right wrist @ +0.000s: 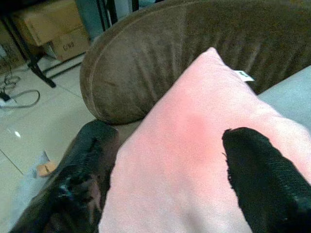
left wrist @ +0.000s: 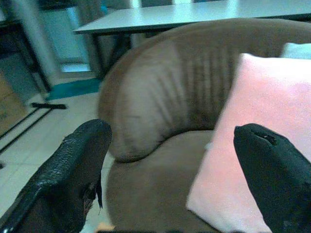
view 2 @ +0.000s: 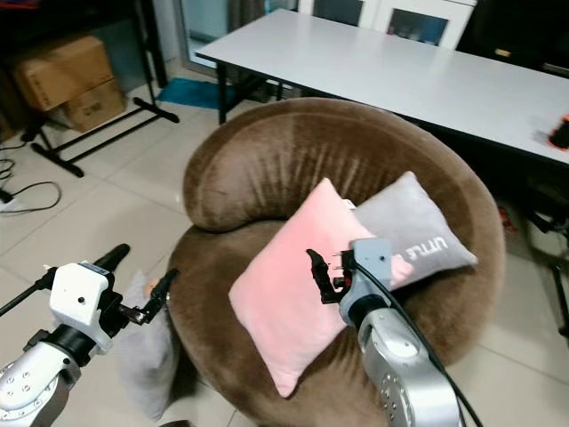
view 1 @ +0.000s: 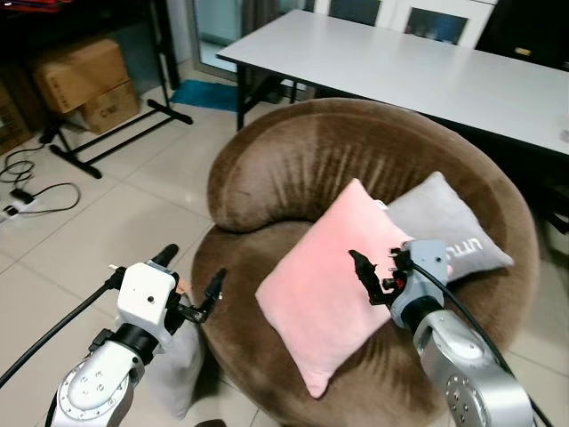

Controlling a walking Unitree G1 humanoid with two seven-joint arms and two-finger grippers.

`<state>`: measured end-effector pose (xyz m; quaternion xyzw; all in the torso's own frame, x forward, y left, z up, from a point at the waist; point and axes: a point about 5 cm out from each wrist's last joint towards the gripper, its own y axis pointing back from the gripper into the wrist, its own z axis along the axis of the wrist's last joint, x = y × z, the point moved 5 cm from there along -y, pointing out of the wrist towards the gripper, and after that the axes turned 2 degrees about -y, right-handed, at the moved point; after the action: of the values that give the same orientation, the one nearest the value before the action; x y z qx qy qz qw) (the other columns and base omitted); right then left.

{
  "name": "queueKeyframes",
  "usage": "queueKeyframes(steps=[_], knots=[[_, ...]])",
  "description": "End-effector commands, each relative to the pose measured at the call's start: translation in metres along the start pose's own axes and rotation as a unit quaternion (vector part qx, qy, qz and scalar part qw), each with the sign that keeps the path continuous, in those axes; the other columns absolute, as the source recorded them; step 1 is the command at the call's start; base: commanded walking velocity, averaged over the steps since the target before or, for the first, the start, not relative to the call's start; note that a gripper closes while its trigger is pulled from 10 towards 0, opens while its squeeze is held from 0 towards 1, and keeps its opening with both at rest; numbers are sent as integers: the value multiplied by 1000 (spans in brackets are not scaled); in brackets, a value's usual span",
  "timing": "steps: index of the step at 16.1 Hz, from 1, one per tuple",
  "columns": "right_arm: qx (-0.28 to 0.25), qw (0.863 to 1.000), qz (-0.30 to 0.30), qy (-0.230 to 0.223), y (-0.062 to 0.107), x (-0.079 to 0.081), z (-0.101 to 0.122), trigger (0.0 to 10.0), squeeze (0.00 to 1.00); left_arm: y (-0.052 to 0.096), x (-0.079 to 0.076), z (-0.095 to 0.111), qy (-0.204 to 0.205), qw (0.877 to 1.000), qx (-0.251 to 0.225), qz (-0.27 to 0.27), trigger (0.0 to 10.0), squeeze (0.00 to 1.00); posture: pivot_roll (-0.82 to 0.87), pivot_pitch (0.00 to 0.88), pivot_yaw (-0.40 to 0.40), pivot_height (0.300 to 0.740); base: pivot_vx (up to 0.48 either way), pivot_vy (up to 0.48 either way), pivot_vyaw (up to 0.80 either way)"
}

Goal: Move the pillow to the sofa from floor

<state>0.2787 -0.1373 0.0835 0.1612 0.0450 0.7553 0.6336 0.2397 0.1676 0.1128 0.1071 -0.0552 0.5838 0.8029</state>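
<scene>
Pink pillow (view 1: 331,289) on sofa (view 1: 293,169) — grey pillow (view 1: 444,227) reads "LITTLE".

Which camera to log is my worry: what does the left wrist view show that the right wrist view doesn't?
Left wrist: long white table, teal floor mat. Right wrist: brown cardboard boxes, black floor cable, pillow's white tag. Both: round brown sofa, square pink pillow, each arm's open gripper: left gripper, right gripper.

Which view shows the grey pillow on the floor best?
The right eye view: the grey pillow on the floor stands against the sofa base, below the left hand. In the left eye view that arm hides part of it.
</scene>
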Motion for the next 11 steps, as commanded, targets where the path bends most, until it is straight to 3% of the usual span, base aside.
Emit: queueKeyframes(steps=[1,11], knots=[[-1,1000,-7,-5,1,-3,-2,10000,1000,3,6,-4,-10,1000,8,18,10000,0,37,0,-66,740,0,465,0],[1,1000,9,5,-3,-1,-5,10000,1000,9,11,-9,-20,999,19,32,10000,0,42,0,-74,740,0,452,0]])
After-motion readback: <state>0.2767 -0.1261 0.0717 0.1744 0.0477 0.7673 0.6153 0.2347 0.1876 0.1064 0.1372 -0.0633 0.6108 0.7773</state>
